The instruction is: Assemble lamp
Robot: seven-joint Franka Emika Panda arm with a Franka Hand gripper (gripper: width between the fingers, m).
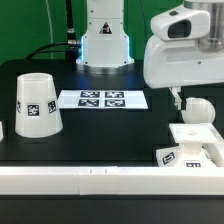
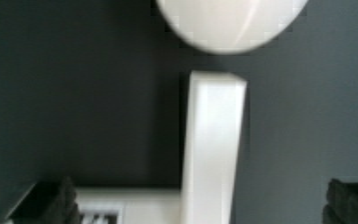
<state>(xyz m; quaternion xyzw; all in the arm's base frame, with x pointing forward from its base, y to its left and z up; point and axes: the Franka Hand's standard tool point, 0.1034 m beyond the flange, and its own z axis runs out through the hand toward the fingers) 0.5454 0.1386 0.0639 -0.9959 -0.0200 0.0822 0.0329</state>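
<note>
The white tapered shade (image 1: 35,103) stands mouth down on the black table at the exterior view's left, a tag on its side. The flat square base (image 1: 193,142) lies at the right near the front wall, with a tag on its side. The round-headed bulb (image 1: 198,108) stands on the table behind the base, with a gap between them. My gripper (image 1: 178,99) hangs in line with the bulb, open and empty. In the wrist view the gripper (image 2: 202,200) has its dark fingers (image 2: 48,205) wide apart, with the bulb's head (image 2: 229,22) and the base's white edge (image 2: 215,140) beneath.
The marker board (image 1: 103,99) lies flat in the middle of the table. The arm's white pedestal (image 1: 105,42) stands behind it. A low white wall (image 1: 90,181) runs along the table's front edge.
</note>
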